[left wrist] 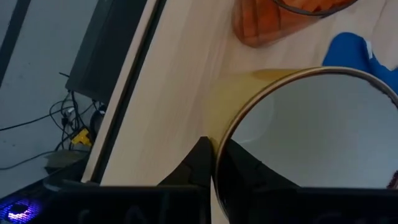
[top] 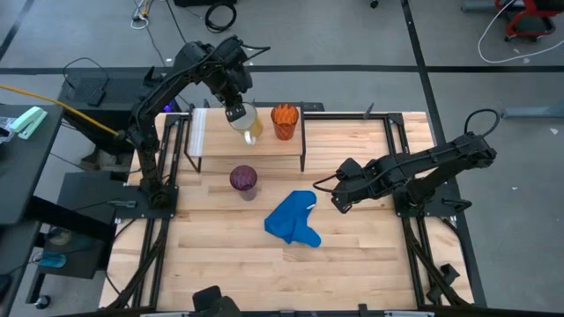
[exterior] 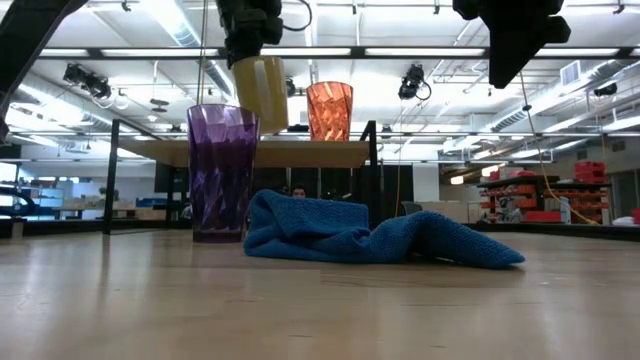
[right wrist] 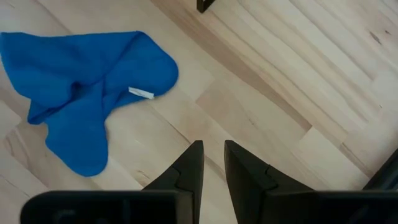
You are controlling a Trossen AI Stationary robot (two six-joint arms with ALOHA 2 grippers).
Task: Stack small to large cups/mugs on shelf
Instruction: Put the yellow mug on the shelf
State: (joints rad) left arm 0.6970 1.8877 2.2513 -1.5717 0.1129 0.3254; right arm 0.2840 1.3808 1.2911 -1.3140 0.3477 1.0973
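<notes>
**Mug held above the shelf**

While the left gripper pinches the rim of the yellow mug over the shelf, we see the orange cup standing on it. The purple tumbler stands on the table beside a blue cloth. The right gripper hovers nearby, fingers slightly parted and empty.

From my station I see the wooden tabletop standing on a grey floor crossed by dark seams. Beyond the tabletop's far edge, cables lie loose on that floor. To the tabletop's left sits a dark side table. Level across the tabletop, the room opens into a hall under long ceiling lights, with red equipment far right.
</notes>
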